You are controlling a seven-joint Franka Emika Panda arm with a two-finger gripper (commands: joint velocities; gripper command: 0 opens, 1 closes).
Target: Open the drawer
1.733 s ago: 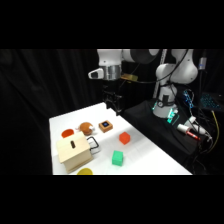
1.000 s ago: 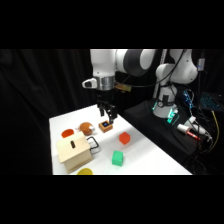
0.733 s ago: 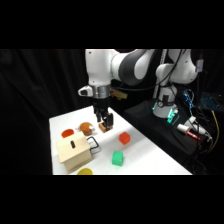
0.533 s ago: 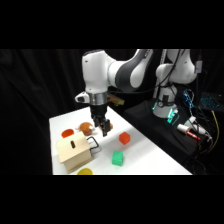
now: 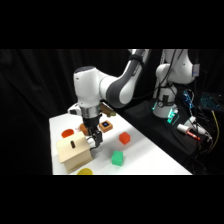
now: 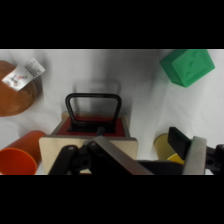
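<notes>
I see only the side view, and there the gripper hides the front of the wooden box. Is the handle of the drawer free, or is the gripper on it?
Observer: In the wrist view the dark wire handle shows whole, ahead of the gripper; nothing is on it.
Operator: Is the drawer shut?
Observer: A red strip shows just under the handle. I cannot tell whether it is the inside of the drawer.
Operator: Is anything close to the handle?
Observer: A brown round thing with a white label lies to its left in the wrist view, apart from it.
</notes>
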